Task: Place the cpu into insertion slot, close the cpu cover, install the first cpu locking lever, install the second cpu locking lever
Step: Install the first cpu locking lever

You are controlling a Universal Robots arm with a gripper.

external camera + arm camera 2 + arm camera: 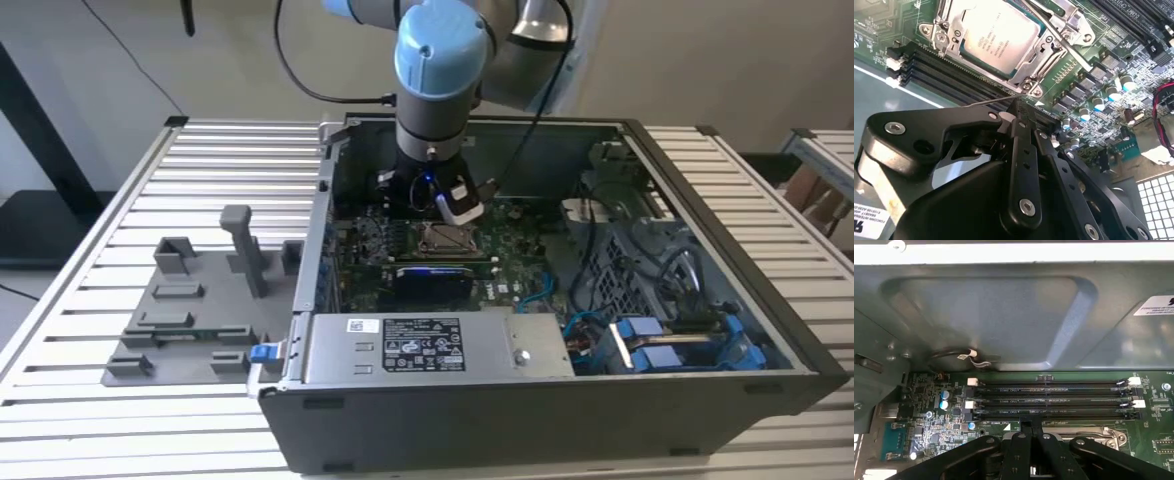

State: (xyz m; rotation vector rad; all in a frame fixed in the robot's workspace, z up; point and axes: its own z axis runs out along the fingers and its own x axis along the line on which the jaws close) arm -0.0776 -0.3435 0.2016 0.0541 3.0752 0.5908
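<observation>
**Gripper tip at the edge of the covered cpu**

Black gripper links fill the foreground in both wrist views. They run together to a narrow tip [1015, 106], where the fingers [1023, 150] are pressed together with no gap between them. They pinch nothing. A thin metal rod [979, 102] runs just beside that tip, on the side toward the cpu.

The cpu [999, 37] sits in its socket on the green motherboard [1114, 65], silver-grey top facing up. The cpu cover [1044, 48] lies down around it, its frame resting on the cpu's edges and the metal top showing through the cut-out. A straight locking lever [1064, 41] crosses one side of the cover, just beside the cpu.

Dark memory slots [1054, 400] run in a row near the cpu, between it and the grey case wall [1004, 315]. In the first wrist view the gripper [1027, 429] points down at the board beside those slots.

In the exterior view the arm reaches down into the open computer case [534, 420], and the gripper [461, 212] hangs just above the cpu [445, 237]. A white-labelled grey power-supply box [420, 345] lies near the cpu, toward the case's front wall. Well apart from the cpu, toward the exterior view's left, a grey fixture [187, 320] stands on the slatted table [200, 170].
</observation>
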